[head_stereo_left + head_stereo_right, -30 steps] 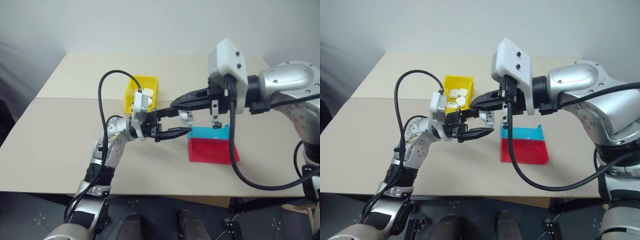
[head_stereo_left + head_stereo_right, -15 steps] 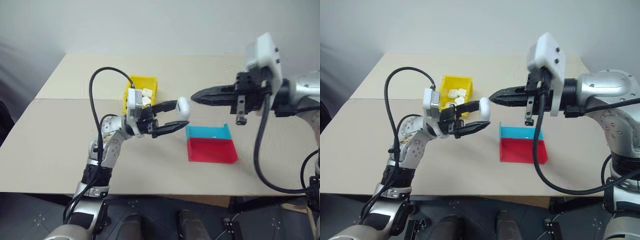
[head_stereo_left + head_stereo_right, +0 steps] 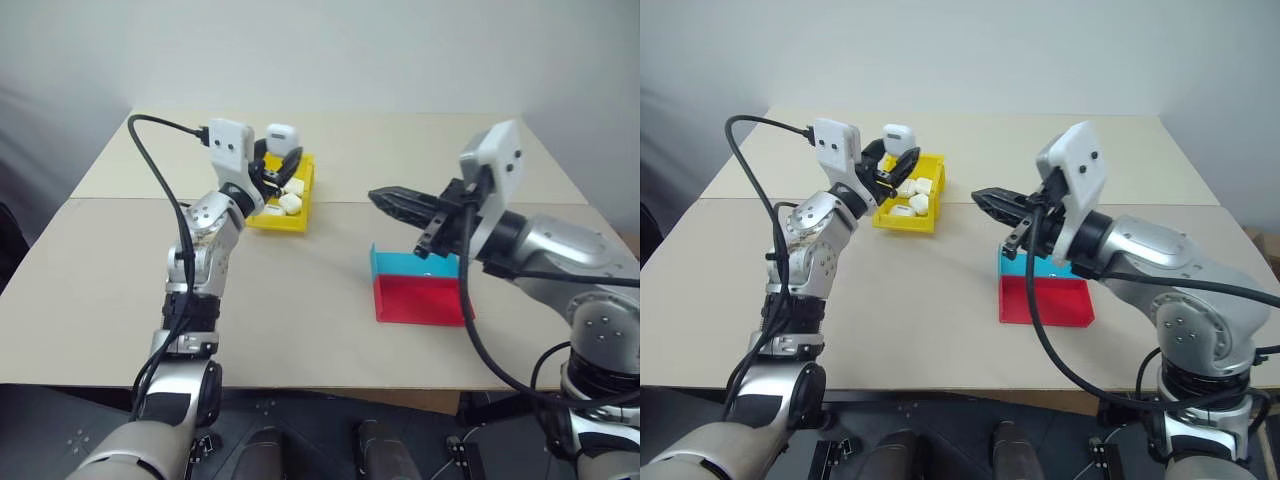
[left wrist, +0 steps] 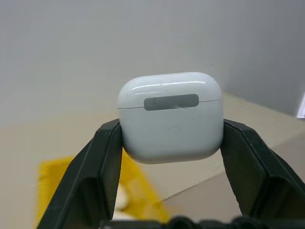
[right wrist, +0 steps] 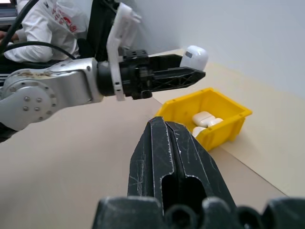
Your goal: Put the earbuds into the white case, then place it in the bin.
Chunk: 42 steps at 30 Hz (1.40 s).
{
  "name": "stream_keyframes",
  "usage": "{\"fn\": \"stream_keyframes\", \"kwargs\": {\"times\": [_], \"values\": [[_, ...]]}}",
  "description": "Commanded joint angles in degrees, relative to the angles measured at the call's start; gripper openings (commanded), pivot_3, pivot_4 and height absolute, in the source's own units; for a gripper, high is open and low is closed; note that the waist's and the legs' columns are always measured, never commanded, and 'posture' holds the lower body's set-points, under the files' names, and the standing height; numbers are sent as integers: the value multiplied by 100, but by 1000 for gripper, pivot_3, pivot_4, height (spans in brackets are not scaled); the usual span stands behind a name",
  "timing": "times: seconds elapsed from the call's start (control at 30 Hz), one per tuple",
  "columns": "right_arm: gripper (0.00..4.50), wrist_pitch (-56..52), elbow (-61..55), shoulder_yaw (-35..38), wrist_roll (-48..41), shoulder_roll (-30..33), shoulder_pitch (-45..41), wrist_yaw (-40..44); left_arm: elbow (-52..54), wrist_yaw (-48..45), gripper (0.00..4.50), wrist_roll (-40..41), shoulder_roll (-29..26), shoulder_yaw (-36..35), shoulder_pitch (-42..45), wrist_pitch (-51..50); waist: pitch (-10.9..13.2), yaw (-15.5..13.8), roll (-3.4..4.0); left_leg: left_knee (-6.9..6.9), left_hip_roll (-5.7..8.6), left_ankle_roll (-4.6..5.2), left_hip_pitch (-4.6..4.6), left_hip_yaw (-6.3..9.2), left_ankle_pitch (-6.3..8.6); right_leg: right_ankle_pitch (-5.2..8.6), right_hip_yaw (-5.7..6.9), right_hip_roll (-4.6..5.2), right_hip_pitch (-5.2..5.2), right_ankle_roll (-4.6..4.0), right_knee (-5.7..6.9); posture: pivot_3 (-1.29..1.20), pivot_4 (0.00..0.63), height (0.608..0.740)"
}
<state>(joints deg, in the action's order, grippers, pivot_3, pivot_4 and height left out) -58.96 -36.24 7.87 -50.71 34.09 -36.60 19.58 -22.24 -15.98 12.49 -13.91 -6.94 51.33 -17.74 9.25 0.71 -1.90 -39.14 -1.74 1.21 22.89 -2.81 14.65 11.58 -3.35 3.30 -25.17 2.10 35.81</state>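
From the head cameras, the left gripper [image 3: 277, 160] is raised over the small bright yellow plastic bin [image 3: 262, 218], its two black fingers clamped on a small glossy white rounded case [image 3: 281, 135] with its lid closed. The case is held in the air above the bin's far end, not touching it. Several more white cases [image 3: 912, 196] lie inside the bin. The bin sits on the beige table [image 3: 120, 290]. Well to the right, a shallow blue tray [image 3: 412, 266] and a shallow red tray [image 3: 420, 303] sit touching each other. The right gripper [image 3: 378, 198] hovers above the blue tray, fingers pressed together and holding nothing, pointing toward the bin.

The left wrist camera looks straight at the white case [image 4: 170, 116], pinched at its two sides between the fingers [image 4: 107, 157], with a grey strip across its hinge line. A corner of the yellow bin [image 4: 52, 186] lies below.

The right wrist camera looks along the shut fingers [image 5: 162, 157] towards the left gripper [image 5: 193, 69], which holds the case [image 5: 194, 57] above the bin [image 5: 224, 119]. A person in a white shirt [image 5: 45, 24] sits behind.
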Motion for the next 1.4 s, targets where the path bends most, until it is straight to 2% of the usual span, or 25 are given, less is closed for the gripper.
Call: {"fn": "stream_keyframes", "kwargs": {"times": [0.03, 0.27, 0.5, 0.57, 0.67, 0.7, 0.83, 1.0, 1.13, 1.27, 1.4], "values": [[19, 67, -190, 31, -4, -70, -113, -228, -1085, 804, 2793, -517, 39, 76, 676, -41, 0, -4, 0, 0, 0, 0, 5, -1, 0, 0, 2, 3, -2, 0, 0, 0, 150, 740], [19, 178, -146, -12, -14, -158, -227, -277, -2951, 679, 2793, -860, 189, 266, 1430, 686, 0, -30, 0, 8, 3, 0, 37, -2, 0, -2, 46, 10, -5, 0, -5, 0, 150, 740], [19, 187, -257, 2, -51, -188, -153, -287, -3826, 406, 2793, -1034, 225, 372, 1813, 1226, 0, -5, 0, 14, 3, 0, 39, 4, 0, -2, 54, 10, -5, -2, -4, 0, 150, 740], [0, 174, -280, 35, -78, -185, -118, -302, -3881, 376, 3497, -1088, 210, 402, 1817, 1257, 0, -3, 0, 13, 3, 0, 38, 5, 0, -2, 54, 10, -4, -2, -4, 0, 150, 740], [0, 187, -322, 49, -89, -180, -34, -291, -3671, 263, 4257, -1001, 168, 306, 1709, 1355, 0, -2, 0, 13, 2, 0, 38, 6, 0, -2, 55, 10, -4, -2, -3, 0, 150, 740], [0, 205, -334, 43, -73, -173, 10, -272, -3506, 160, 4466, -959, 133, 286, 1618, 1408, 0, 3, 0, 13, 3, 0, 38, 6, 0, -2, 55, 10, -4, -2, -2, 0, 150, 740], [0, 250, -368, -10, 21, -145, 148, -245, -2819, -320, 4466, -744, 16, 199, 1238, 1392, 0, 6, 0, 13, 1, 0, 37, 7, 0, -2, 55, 9, -4, -3, 1, 0, 150, 740], [0, 760, -398, -90, 451, -263, 523, -242, -512, -1551, 4466, -221, -479, 260, -62, 990, -2, 36, 4, 14, -6, -1, 33, 7, 0, -3, 53, 8, -4, -6, 5, 0, 150, 740], [0, 1085, -258, -118, 660, 226, 1278, 569, 1660, -2580, 4466, 282, -1184, 303, -1374, 780, -3, 28, 5, 15, -6, -2, 32, 7, -1, -4, 52, 9, -4, -7, 7, 0, 150, 740], [0, 1805, -87, -190, 1098, 636, 1930, 1427, 3278, -3288, 4466, 1123, -1818, 65, -2459, 308, -3, -4, 6, 6, -8, -3, 32, 9, -2, -4, 54, 14, -2, -6, 0, 0, 150, 740], [0, 2227, 251, -172, 1375, 989, 2212, 2066, 4811, -3849, 4466, 2422, -2426, -494, -3741, -381, -3, 28, 6, -3, -11, -5, -2, 0, -2, -1, 44, 15, 20, -6, -5, 0, 150, 740]]}}
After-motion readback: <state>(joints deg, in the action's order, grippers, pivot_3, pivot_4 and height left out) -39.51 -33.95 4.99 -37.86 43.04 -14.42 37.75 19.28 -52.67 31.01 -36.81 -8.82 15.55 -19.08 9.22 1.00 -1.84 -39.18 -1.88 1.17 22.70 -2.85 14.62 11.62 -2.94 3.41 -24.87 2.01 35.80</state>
